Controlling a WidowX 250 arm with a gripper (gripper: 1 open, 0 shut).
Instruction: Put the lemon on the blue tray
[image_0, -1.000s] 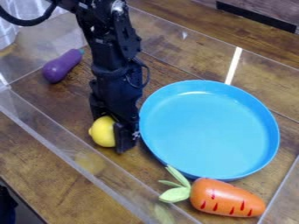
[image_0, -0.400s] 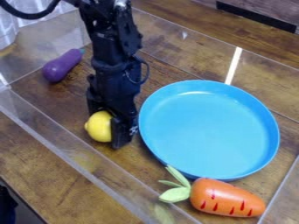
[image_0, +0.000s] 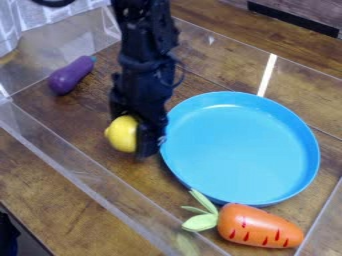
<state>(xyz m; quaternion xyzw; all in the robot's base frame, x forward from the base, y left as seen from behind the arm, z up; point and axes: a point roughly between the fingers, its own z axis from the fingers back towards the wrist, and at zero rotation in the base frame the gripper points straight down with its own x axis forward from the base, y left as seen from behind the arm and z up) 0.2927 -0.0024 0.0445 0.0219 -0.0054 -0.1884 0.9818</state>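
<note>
Black robot arm (image_0: 142, 45) reaching down from the top, jaws closed, pointing downward

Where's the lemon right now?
In the camera view, the lemon is left of centre, in the gripper's fingers, just left of the blue tray and not on it.
</note>
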